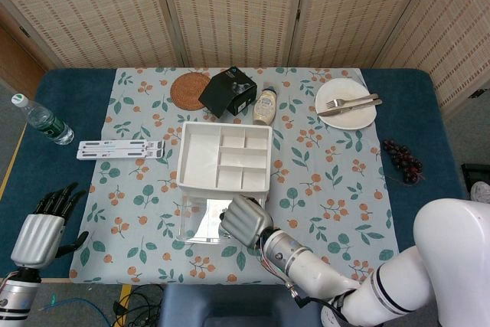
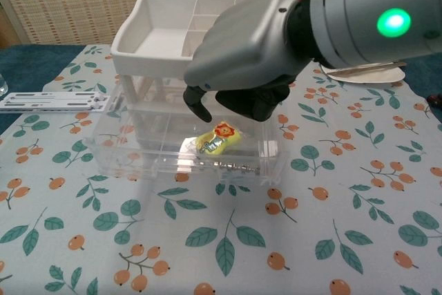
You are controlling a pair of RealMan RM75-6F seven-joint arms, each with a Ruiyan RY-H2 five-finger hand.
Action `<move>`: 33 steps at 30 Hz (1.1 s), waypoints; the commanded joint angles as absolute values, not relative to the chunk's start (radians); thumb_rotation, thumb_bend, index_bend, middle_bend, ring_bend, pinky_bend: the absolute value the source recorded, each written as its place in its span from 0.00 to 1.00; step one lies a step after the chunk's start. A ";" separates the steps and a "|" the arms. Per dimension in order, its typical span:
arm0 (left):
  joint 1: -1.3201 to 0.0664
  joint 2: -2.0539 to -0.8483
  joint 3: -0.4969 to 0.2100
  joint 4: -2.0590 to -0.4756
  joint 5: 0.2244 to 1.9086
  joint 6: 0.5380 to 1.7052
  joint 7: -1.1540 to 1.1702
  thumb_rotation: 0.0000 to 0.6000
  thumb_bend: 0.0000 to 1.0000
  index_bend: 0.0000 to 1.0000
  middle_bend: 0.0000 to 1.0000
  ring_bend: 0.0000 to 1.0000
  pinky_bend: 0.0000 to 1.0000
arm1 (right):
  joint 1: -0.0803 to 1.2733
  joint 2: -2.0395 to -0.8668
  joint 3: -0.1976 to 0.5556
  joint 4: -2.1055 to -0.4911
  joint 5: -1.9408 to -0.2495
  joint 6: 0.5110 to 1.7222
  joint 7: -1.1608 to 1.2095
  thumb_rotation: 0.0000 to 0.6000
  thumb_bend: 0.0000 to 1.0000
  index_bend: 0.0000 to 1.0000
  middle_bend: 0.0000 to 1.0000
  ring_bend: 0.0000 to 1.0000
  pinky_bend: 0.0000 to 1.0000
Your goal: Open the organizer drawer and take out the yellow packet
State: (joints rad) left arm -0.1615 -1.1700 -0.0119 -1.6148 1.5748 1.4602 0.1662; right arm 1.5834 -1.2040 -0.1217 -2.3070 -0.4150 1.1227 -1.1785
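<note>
The white organizer (image 1: 226, 157) (image 2: 159, 50) stands mid-table with its clear bottom drawer (image 2: 131, 157) (image 1: 195, 223) pulled out toward me. The yellow packet (image 2: 217, 137) lies tilted inside the drawer, its lion print facing up. My right hand (image 2: 252, 60) (image 1: 245, 221) hangs over the drawer with its fingers curled down above the packet. Whether those fingers touch or pinch the packet is hidden under the palm. The head view does not show the packet, which the hand covers. My left hand (image 1: 38, 235) rests off the table's front left corner, fingers apart and holding nothing.
A water bottle (image 1: 42, 124) and a flat white strip (image 1: 122, 148) lie left of the organizer. Behind it are a woven coaster (image 1: 190, 89), a black box (image 1: 228, 91) and a jar (image 1: 266, 105). A plate with a fork (image 1: 346, 103) and grapes (image 1: 403, 160) sit right.
</note>
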 commanded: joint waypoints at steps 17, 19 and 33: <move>-0.166 -1.170 -0.014 -1.628 1.573 1.453 0.179 1.00 0.25 0.14 0.09 0.14 0.16 | 1.562 -1.158 -0.194 -2.326 -0.435 1.046 -1.167 1.00 1.00 0.29 1.00 1.00 1.00; -0.165 -1.171 -0.014 -1.627 1.574 1.454 0.178 1.00 0.25 0.14 0.09 0.14 0.16 | 1.566 -1.173 -0.192 -2.312 -0.431 1.041 -1.168 1.00 1.00 0.29 1.00 1.00 1.00; -0.159 -1.169 -0.013 -1.615 1.572 1.460 0.162 1.00 0.25 0.14 0.09 0.14 0.16 | 1.600 -1.265 -0.134 -2.213 -0.402 1.036 -1.162 1.00 1.00 0.29 1.00 1.00 1.00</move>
